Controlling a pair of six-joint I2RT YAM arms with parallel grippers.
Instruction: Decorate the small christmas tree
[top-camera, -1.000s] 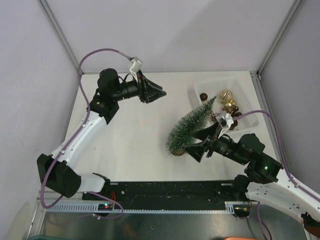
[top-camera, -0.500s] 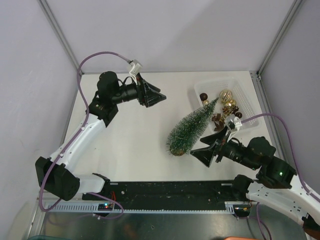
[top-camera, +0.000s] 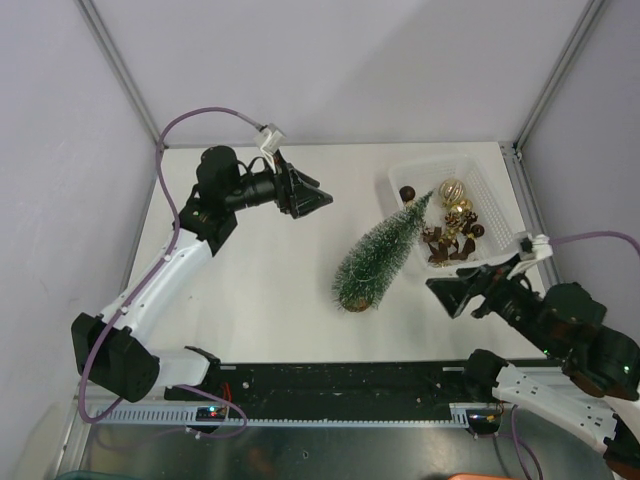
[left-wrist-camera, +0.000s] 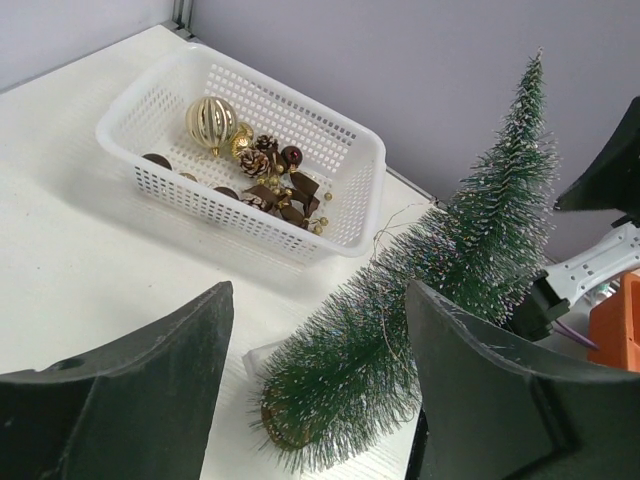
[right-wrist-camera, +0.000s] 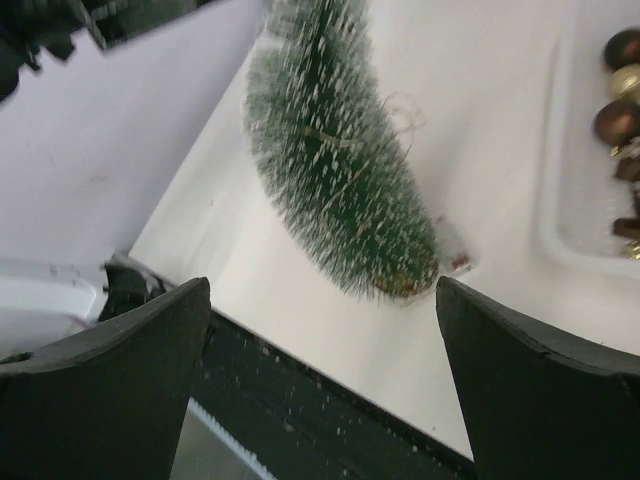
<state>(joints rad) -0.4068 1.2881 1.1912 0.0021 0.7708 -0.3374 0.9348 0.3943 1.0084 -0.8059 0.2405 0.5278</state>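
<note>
Right gripper (top-camera: 456, 297) is now sitting well clear of the slim dark green bottle-brush christmas tree (top-camera: 378, 262) with frosted bristles and round brown wooden base. A second ago it was right at that base; now it is backing off toward the near right edge, fingers (right-wrist-camera: 100, 400) spread wide and holding nothing. Tree is staying put: standing on its base mid-right on the white table top (top-camera: 270, 280), just beside the white perforated plastic basket (top-camera: 398, 185), tip pointing toward it. It is looking tilted from above, but I cannot tell lean from perspective. Left gripper (top-camera: 313, 201) is hovering in the same spot left of centre, well apart from the tree, its fingers (left-wrist-camera: 140, 400) opening wider than a second ago, empty. Reading this as: tree placement is finishing and both arms are freeing up for ornament picks. The gold ribbed bauble (left-wrist-camera: 212, 120), brown balls (left-wrist-camera: 291, 155) and pine cones (left-wrist-camera: 265, 143) are all lying in the basket. Nothing is hanging on the bristles except a thin wire-like strand (left-wrist-camera: 392, 228); can't say what it is. Not seeing any brand, label or readable writing in any view.
</note>
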